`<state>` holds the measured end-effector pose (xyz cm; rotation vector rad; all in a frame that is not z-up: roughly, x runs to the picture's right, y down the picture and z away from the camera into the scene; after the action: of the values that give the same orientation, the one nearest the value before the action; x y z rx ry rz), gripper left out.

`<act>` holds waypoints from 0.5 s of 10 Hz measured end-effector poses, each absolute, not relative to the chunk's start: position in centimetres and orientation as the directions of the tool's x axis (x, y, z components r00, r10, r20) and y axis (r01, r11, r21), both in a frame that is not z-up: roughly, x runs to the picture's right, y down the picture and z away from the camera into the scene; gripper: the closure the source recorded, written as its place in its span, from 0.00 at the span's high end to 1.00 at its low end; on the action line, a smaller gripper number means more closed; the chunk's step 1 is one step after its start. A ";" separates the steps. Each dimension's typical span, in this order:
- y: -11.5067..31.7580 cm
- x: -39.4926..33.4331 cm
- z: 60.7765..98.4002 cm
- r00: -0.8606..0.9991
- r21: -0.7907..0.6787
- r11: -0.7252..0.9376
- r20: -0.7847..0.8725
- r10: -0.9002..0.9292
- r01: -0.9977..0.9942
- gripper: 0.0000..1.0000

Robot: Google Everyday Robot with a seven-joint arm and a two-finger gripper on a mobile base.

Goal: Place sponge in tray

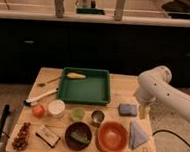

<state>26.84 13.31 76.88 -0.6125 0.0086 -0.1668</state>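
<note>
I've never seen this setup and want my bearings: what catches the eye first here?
The dark green tray at the middle back of the table stands out first, with a yellow item in its far left corner. Then comes the white robot arm on the right, its gripper hanging by the table's right edge, just beside the blue-grey sponge. The orange bowl at the front is brightest.

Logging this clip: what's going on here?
A one-armed robot is working at a wooden table. Its open gripper hangs close beside the blue-grey sponge, which lies on the table, not yet picked up. The green tray holds a yellow object and no sponge.
</note>
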 end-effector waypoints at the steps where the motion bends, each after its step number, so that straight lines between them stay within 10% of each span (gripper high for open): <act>1: 13.6 26.6 77.5 0.985 -0.575 0.802 0.050 -0.163 0.162 0.80; 5: 14.8 26.7 80.1 0.980 -0.574 0.795 0.088 -0.179 0.197 0.80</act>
<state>26.67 14.83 80.05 -0.6203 -0.0292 -0.2022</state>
